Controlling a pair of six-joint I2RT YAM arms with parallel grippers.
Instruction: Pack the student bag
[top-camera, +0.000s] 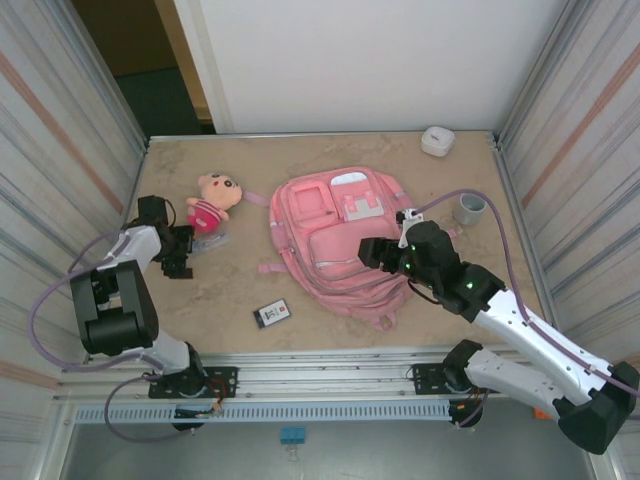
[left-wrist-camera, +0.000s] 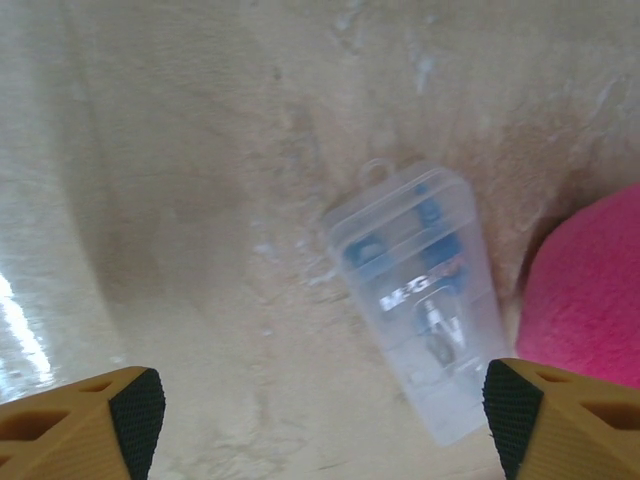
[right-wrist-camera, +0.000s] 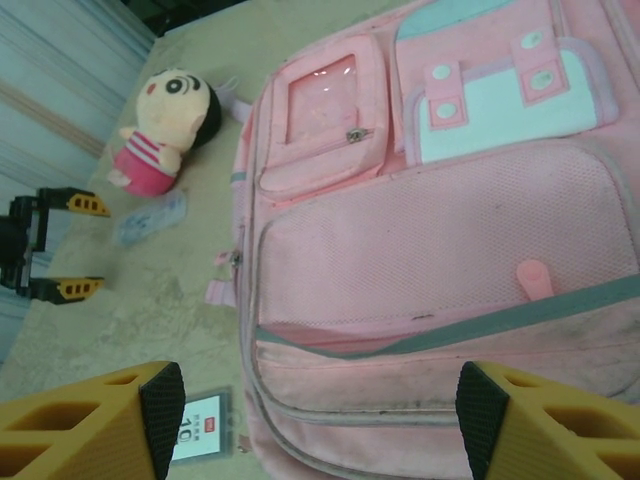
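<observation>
The student bag (top-camera: 335, 245) is a large pink backpack lying flat mid-table, front pockets up; the right wrist view shows its mesh pocket and zips (right-wrist-camera: 430, 240). My right gripper (top-camera: 370, 252) hovers over the bag's lower part, open (right-wrist-camera: 320, 410), holding nothing. My left gripper (top-camera: 183, 252) is open (left-wrist-camera: 325, 410) just above the table, left of a clear plastic case (left-wrist-camera: 425, 290) holding small blue items. The case lies beside the plush doll (top-camera: 212, 203), whose pink dress (left-wrist-camera: 590, 290) shows at the right edge.
A small card with a white label (top-camera: 272, 313) lies near the front edge, left of the bag. A white box (top-camera: 437, 140) sits at the back right and a grey cup (top-camera: 470, 209) right of the bag. Striped walls enclose both sides.
</observation>
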